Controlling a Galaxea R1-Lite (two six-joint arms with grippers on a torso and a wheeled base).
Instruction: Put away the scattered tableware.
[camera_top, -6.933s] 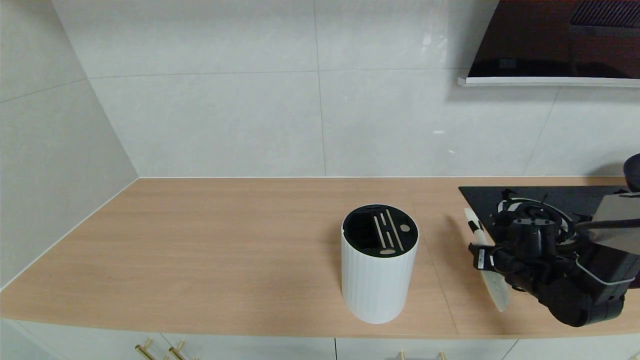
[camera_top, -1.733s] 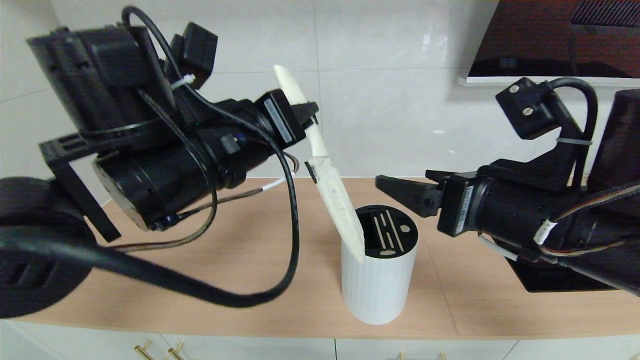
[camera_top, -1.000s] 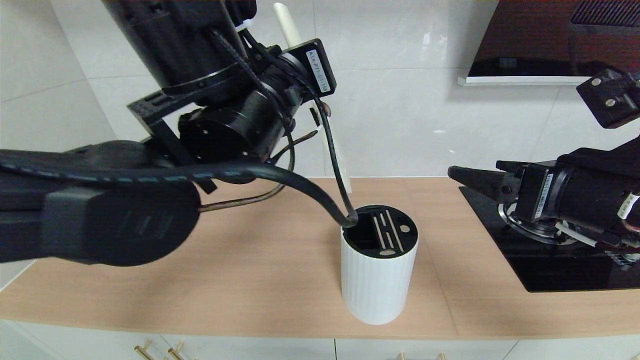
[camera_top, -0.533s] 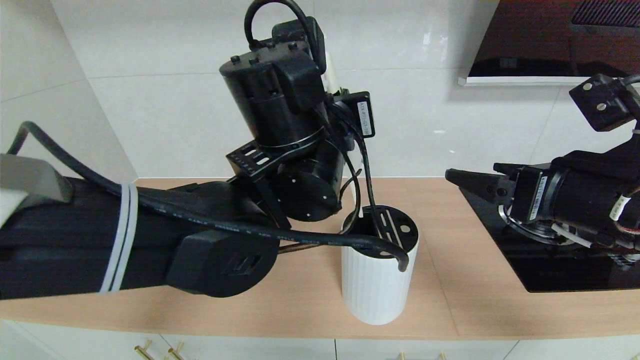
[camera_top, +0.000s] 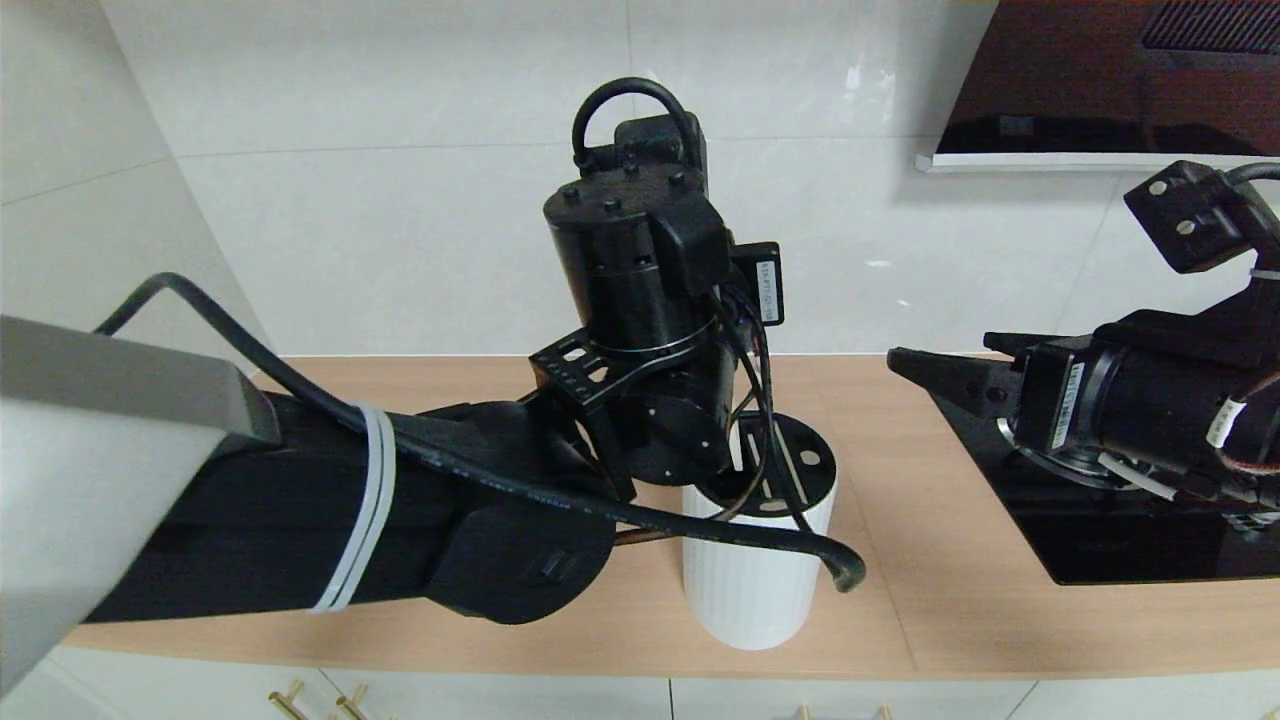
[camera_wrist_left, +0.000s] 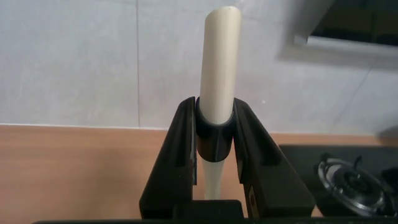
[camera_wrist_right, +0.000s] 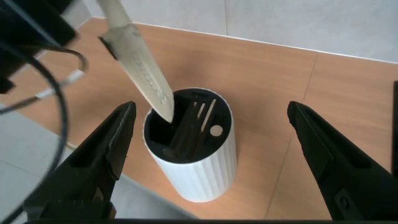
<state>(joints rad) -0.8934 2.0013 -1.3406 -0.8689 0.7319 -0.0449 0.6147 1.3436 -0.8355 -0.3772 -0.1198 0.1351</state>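
We hold the ceramic knife (camera_wrist_right: 140, 65) above the knife holder (camera_wrist_right: 199, 168) with the left hand (camera_wrist_left: 215, 109).
The left hand pinches the cream handle (camera_wrist_left: 219, 56). The blade points down at a slant and its tip is at the large opening in the holder's black top; we cannot tell if it is inside. The white ribbed holder stands on the wooden table (camera_top: 950, 620). The right hand (camera_top: 945, 365) is spread wide and holds nothing, beside the holder, over the edge of the black cooktop (camera_top: 1100, 540).
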